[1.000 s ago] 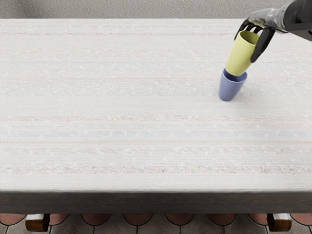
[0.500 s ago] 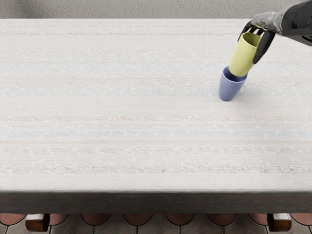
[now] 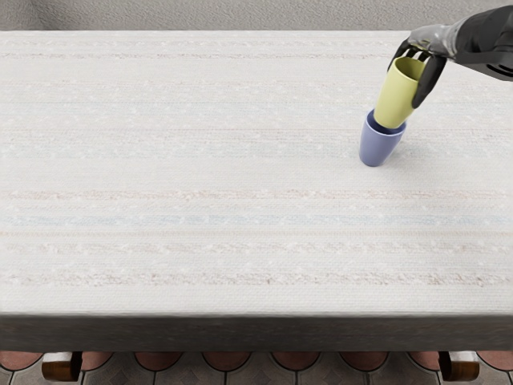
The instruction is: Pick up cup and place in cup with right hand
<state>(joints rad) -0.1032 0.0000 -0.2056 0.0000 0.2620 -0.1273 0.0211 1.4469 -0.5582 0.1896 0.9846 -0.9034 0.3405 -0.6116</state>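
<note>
"What moved?"

"Yellow cup (image 3: 394,98) and right hand (image 3: 426,50) have both shifted slightly to the left since the earlier frame, with the cup's base a little lower toward the blue cup (image 3: 378,149). That blue one hasn't moved; it stands upright on the surface (image 3: 200,172)."

"And how does the hand look?"

"Partly closed, its fingers curled about the yellow cup near the rim, holding it above the blue cup."

"Is the yellow one inside yet?"

"I can't tell whether its base has entered. It overlaps the blue cup's mouth in the view, with most of its body above that rim."
</note>
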